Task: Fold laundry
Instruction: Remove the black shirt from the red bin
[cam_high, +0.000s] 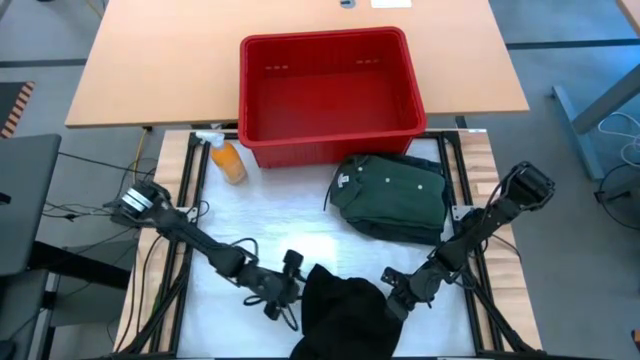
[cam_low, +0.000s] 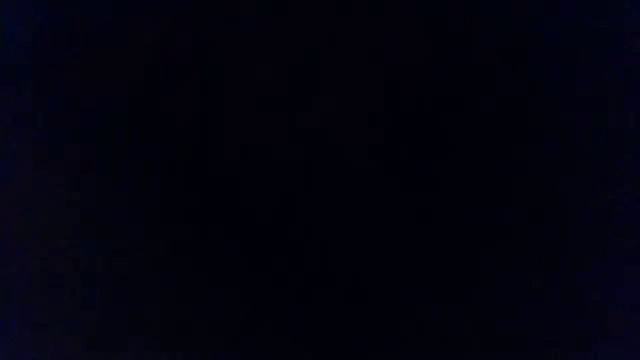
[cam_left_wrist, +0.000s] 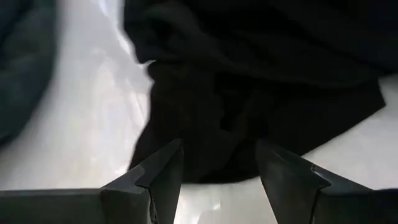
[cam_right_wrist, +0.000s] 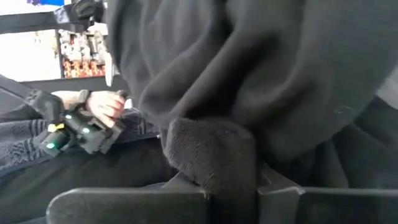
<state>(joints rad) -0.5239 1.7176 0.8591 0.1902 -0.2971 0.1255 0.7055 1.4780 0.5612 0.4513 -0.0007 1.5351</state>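
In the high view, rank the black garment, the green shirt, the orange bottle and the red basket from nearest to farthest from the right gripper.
From the right gripper, at the table's near edge:
1. Black garment, touching it on its left.
2. Green shirt, just beyond it, mid-table.
3. Orange bottle at far left and red basket at the far edge: too close to call.

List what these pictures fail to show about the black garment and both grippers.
- Low view: wholly dark, shows nothing.
- High view: black garment cut off by the bottom edge.
- High view: right gripper fingertips hidden under cloth.
- Left gripper: contact with the cloth unclear.
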